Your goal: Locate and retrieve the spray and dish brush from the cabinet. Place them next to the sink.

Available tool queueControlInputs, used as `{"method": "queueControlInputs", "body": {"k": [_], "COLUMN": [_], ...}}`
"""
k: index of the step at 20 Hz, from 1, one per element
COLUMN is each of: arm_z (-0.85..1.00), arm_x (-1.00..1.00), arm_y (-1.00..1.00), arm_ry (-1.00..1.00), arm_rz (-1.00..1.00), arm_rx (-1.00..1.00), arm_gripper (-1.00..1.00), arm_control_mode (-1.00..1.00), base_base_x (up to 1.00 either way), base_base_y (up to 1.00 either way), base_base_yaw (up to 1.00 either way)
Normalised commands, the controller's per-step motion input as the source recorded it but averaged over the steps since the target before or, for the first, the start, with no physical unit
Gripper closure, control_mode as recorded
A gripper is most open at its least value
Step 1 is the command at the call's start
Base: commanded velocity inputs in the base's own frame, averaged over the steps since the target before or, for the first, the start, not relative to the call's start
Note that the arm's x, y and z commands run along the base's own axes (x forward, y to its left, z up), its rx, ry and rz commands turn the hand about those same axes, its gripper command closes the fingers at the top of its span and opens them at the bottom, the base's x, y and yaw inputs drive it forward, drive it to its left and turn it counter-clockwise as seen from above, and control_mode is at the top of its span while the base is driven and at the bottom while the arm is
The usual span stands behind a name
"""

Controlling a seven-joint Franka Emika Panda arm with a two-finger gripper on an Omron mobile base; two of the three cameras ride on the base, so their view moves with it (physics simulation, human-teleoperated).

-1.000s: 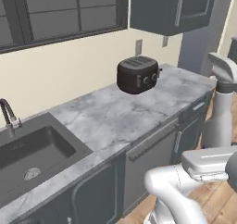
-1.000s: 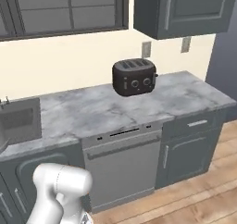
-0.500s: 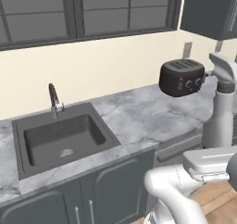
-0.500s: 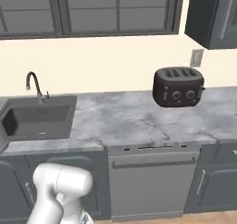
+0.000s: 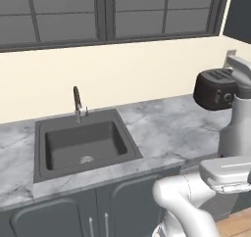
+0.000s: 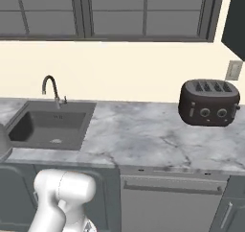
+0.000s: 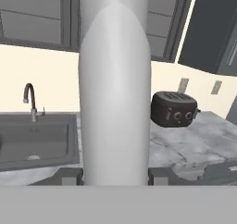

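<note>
While gripping from both sides, holds the spray (image 7: 115,102) upright in the gripper (image 7: 115,177), jaws closed on the bottle's lower body with one dark finger tip (image 7: 69,176) pressed to each flank. From the hand camera, rises as a pale grey column from 6 o'clock to 12 o'clock, straight through the centre. In the left base view, stands at 3 o'clock, whitish trigger head on top, directly in front of the black toaster (image 6: 209,101).

Lies at 8 o'clock in that same view: the sink (image 5: 40,153), a dark grey basin with a round metal drain, sunk into the grey-veined marble counter (image 6: 143,135). Rises at the basin's back rim: the slim dark faucet (image 5: 77,101). Keeps well apart from the sink, with a bare stretch of marble between bottle and basin.

Sits on the counter at 3 o'clock in the right base view, the toaster, near a wall outlet (image 6: 233,70). Spans 12 o'clock above the cream wall: a dark-framed window (image 6: 119,10). Shows at 1 o'clock from the hand camera a dark grey wall unit, possibly the cabinet (image 7: 210,28), cropped too tightly to be sure. Fronts the counter at 5 o'clock in the right base view: a dishwasher (image 6: 167,202).
</note>
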Motion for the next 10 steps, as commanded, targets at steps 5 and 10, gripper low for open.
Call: {"method": "queueControlInputs", "body": {"k": [5, 10], "arm_z": [0.0, 0.0], "arm_x": [0.0, 0.0], "arm_y": [0.0, 0.0], "arm_ry": [0.0, 0.0], "arm_rz": [0.0, 0.0], "arm_rx": [0.0, 0.0], "arm_gripper": [1.0, 1.0], "arm_control_mode": [1.0, 1.0], "base_base_x": [0.56, 0.59], "base_base_y": [-0.41, -0.48], "base_base_yaw": [0.12, 0.15]}}
